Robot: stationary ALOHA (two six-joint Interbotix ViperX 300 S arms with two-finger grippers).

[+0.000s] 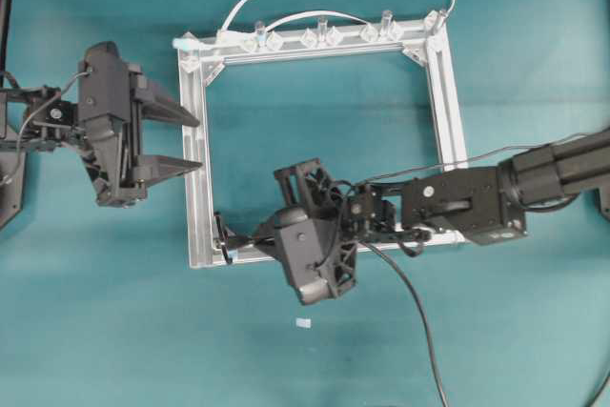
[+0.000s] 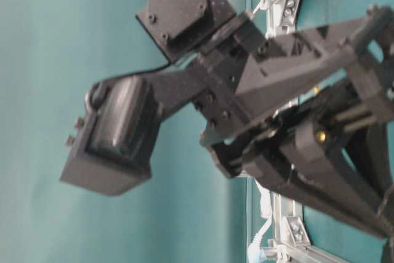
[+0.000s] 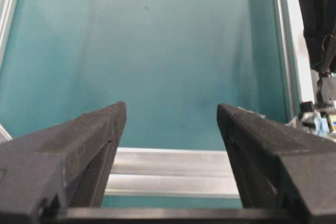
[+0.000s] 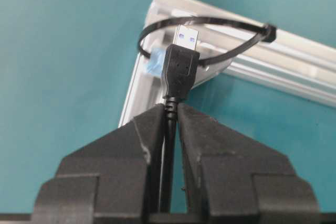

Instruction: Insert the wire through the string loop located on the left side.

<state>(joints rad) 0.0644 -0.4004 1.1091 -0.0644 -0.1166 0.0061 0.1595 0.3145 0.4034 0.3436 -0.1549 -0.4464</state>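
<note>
— Wire [image 4: 180, 66] first: where is it, and who has it?

— My right pincer [image 4: 172, 109] has it. The fingers are pressed together on the black cable just behind the plug, and the plug sticks out ahead of them with its metal tip leading. The rest of the cable trails back along my right arm and off toward the near edge of the tabletop [image 1: 114, 331].

— And the string loop?

— The string loop [image 4: 207, 43] stands up from the near-left corner of the silver frame [image 1: 195, 207], with a small blue mark at its base. In my right wrist view the metal tip sits right at the loop's opening, framed by the dark band. I judge it to be at the mouth or barely inside; I cannot tell from these views whether the tip has crossed the plane of the loop.

— So how much is done?

— The pickup and the lining-up look finished. What is left is the real threading: pushing the plug body through and getting some cable to follow it.

— What is your other arm doing?

— My left pincer [image 1: 191, 143] hovers over the frame's left rail, farther back than the loop, fingers spread wide and holding nothing. It seems placed to receive the plug once it emerges, though that is only my guess.
</note>
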